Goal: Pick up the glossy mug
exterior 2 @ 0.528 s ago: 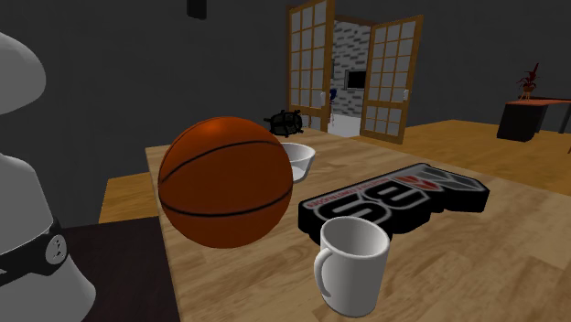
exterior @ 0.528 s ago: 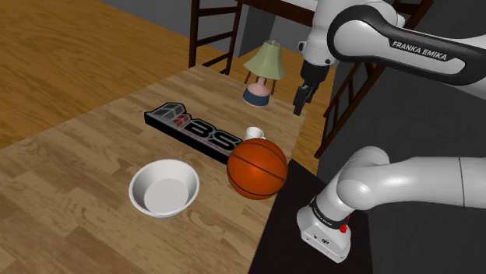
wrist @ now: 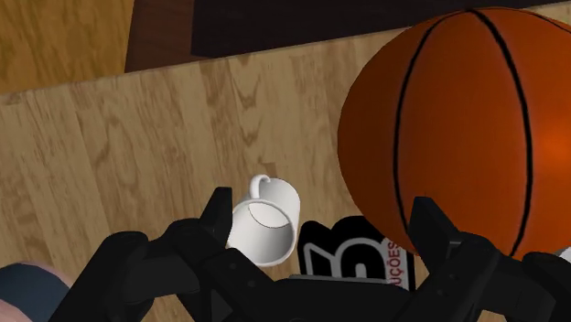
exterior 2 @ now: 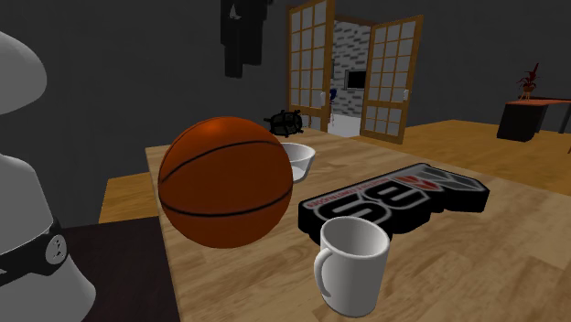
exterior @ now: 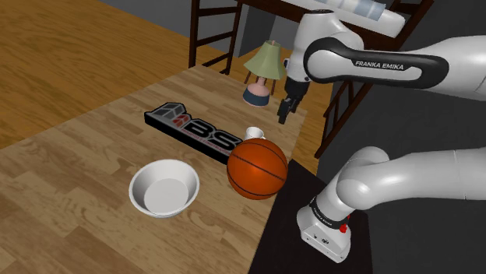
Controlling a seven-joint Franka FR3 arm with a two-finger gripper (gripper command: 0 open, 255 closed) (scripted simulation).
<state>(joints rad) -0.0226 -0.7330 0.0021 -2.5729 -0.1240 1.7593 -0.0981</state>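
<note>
white glossy mug (exterior 2: 355, 265), upright, empty, handle toward second exterior view's left; stands on wooden table (exterior 2: 476, 270) just beside orange basketball (exterior 2: 224, 181), near black lettered block (exterior 2: 393, 197).

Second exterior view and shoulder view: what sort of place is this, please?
Probably a room in a house, perhaps a living room. It has glazed double doors standing open, a wooden floor, and a table lamp standing on the wooden table.

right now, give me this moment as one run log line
phase: pre-grasp | claw: open, empty, above mug | mug: white, upright, untouched, beside basketball
</note>
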